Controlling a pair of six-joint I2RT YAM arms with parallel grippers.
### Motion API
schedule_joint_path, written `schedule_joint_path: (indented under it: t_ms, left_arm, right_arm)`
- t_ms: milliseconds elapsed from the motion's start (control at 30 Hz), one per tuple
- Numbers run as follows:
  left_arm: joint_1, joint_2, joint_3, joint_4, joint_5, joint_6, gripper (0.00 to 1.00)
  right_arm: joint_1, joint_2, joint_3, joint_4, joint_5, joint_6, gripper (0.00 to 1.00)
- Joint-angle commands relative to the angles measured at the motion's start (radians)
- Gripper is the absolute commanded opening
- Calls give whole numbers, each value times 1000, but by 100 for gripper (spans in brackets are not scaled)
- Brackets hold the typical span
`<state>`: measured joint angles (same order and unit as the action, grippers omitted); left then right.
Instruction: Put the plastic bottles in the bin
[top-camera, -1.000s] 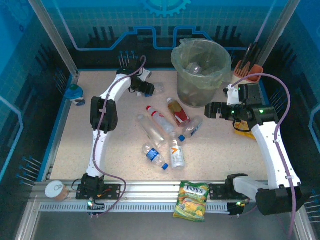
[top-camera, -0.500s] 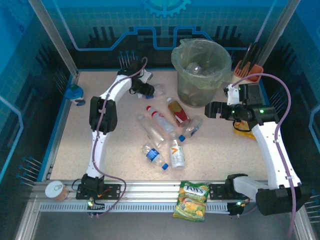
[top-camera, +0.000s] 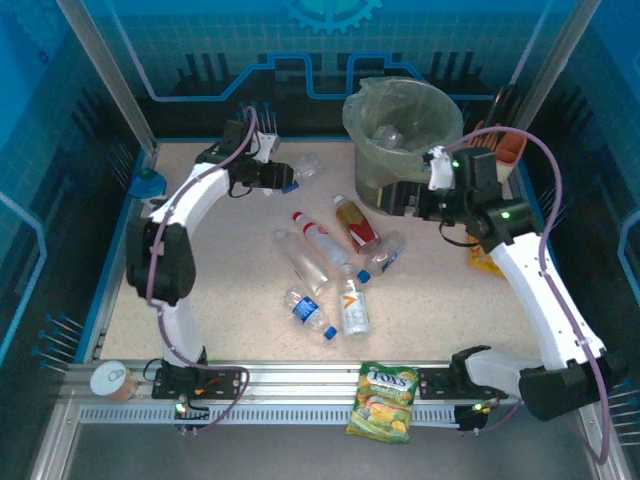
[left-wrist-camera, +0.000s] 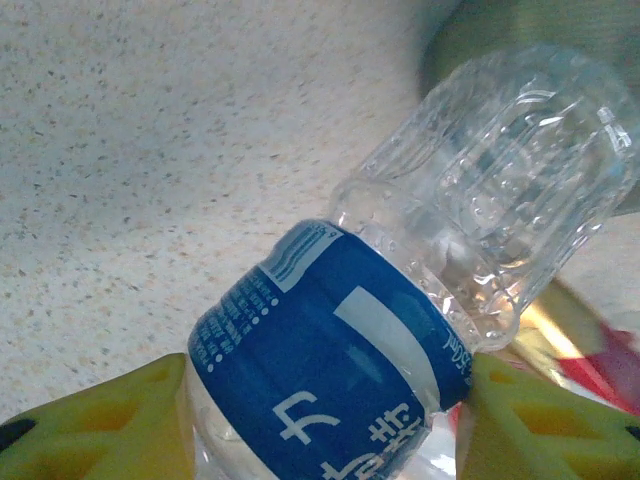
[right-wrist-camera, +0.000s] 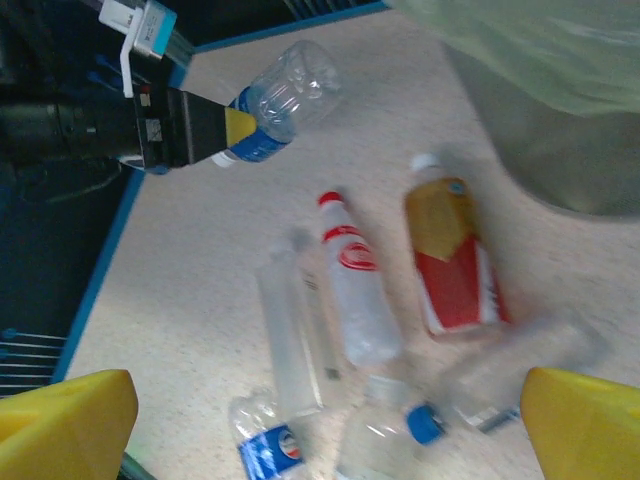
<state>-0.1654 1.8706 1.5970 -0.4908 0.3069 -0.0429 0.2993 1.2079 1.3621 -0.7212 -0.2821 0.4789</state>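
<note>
Left gripper (top-camera: 288, 175): clenched across the blue-labelled clear bottle (left-wrist-camera: 330, 385), yellow pads (left-wrist-camera: 90, 420) pressing on either side of the label; jaws narrower than a second ago.
Held bottle's place: near the far edge of the table (top-camera: 230, 300), left of the bin (top-camera: 352, 125), base pointing toward it; lifted well clear of the tabletop.
Left arm: elbow swung outward to the left since the previous pictures, wrist and bottle shifted slightly toward the far edge.
Right gripper (right-wrist-camera: 320, 420): spread wide, grasping nothing; moved in from the right side to hover just beside the bin's near wall, above the loose bottles.
Bin contents: green liner in place, at least one clear bottle (top-camera: 385, 135) already inside.
Left on the table: six bottles in a loose cluster at centre, among them a red-capped one (top-camera: 318, 235), a red-labelled one (top-camera: 357, 222) and a blue-capped one (top-camera: 385, 255).
Meaning for the task: grasp looks secured, so probably next a carry rightward over the rim and a release; right arm close to that path, so some risk of crowding.
</note>
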Motion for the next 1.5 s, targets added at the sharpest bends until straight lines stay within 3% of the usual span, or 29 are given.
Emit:
schedule_joint_path:
  t_ms: [0,267,667,1100,1167,1267,1467]
  left_arm:
    - [1,-125,-123,152,124,-148,58]
    - [-15,-358,-433,445,260,-390,59]
    - [-97,-452,-549,516,263,-448,59]
    - [-103,-419,-529,528,253,-470,59]
    - [-103,-425,-531,531,251,-481,62]
    - [-103,-448,-535,524,245,-489,80]
    - [-103,-553,-547,384,182,-461,98]
  right_arm:
    - [68,70,22,169,-9,110,99]
    - [135,262,41,415,-39,235,100]
    - [174,526,182,500,-85,296,99]
    - [173,487,142,522,-75,308,63]
    - [172,476,150,517,-73,301,61]
    - [164,455,176,497,-63,278,60]
    - [113,411,316,380,-17,160,59]
